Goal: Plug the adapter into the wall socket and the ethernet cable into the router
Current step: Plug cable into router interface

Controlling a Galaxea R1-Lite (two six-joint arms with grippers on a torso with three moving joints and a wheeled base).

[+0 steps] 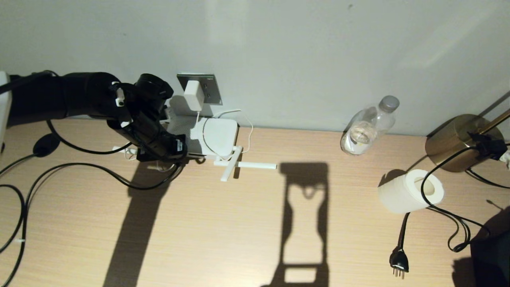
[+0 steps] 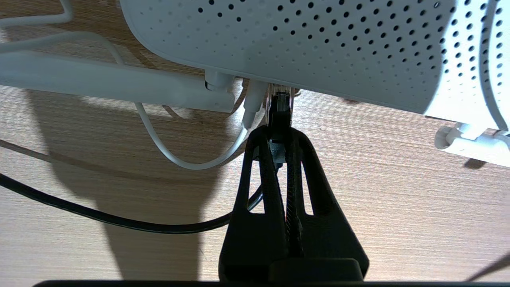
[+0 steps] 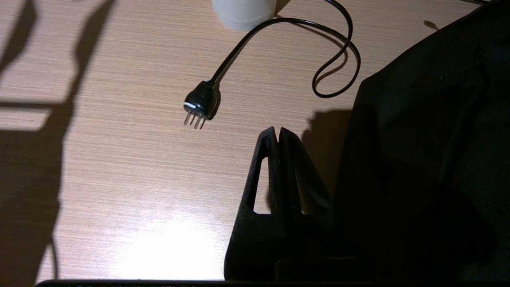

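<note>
Left end effector (image 2: 279, 137) clamped on the ethernet cable (image 2: 119, 221) just behind its clear connector, which sits at the router (image 2: 318, 44) port on the table (image 2: 398, 199). Risk: connector only partly seated, or skewed if pushed off-axis; router may slide. Latch engagement hidden. Adapter (image 1: 193, 95) sits in the wall socket (image 1: 211, 88). Right end effector (image 3: 279, 133) closed, empty, parked beside the black three-pin plug (image 3: 201, 104).

A pale wood-grain bench (image 1: 239, 223) meets the wall. On it lie the router (image 1: 213, 137), a plastic bottle (image 1: 368, 127), a paper roll (image 1: 410, 191), a brass lamp base (image 1: 452, 143), a black 3-pin plug (image 1: 399, 263) and looping black cables (image 1: 24, 199).
</note>
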